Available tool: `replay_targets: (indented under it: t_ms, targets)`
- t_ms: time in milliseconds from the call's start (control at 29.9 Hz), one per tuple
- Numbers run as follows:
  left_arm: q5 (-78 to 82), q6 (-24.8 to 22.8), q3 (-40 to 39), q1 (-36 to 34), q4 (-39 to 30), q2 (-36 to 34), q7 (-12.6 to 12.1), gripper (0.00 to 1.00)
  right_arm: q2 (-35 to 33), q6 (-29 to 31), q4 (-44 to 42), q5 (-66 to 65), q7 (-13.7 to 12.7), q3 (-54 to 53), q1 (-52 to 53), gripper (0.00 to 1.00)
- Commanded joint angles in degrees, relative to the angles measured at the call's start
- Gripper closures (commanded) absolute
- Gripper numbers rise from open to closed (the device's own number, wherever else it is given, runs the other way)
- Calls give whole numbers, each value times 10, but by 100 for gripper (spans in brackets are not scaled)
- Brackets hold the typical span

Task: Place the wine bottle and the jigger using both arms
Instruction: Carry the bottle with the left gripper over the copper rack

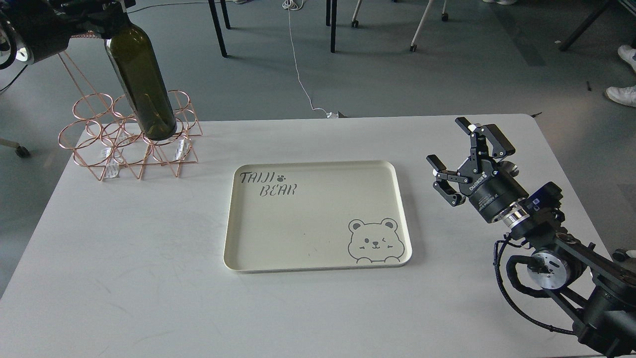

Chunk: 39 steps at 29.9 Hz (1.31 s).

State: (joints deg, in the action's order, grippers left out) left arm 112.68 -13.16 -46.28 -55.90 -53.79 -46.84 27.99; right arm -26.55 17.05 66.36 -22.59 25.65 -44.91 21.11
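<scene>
The wine bottle (141,82) is being held tilted at the table's (149,278) far left corner, its base sitting in or just over a ring of the copper wire rack (131,144). Its neck is being covered by the left gripper (107,17) at the top edge of the view; how far those fingers are closed cannot be told. The right gripper (464,161) is being held just above the right side of the table, beside the cream tray (318,266), its fingers being kept spread wide with nothing between them. The jigger is being shown only partly, behind the right gripper.
</scene>
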Motion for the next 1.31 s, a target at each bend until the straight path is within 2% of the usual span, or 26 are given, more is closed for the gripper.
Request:
replay_targets:
  t_ms: [0,703,970,1272]
  targets:
    - [1,1,0,0,4,4,0,77,-1,0,1,0,-1,0,-3,1]
    - [2,9,0,28,6,8,0,77,-1,0,2,0,0,-2,-8,1]
    - [2,22,0,39,36,19,0,76,-1,0,2,0,0,-2,-12,1]
    - [3,23,0,54,40,27,0,74,0,0,2,0,0,-2,-12,1]
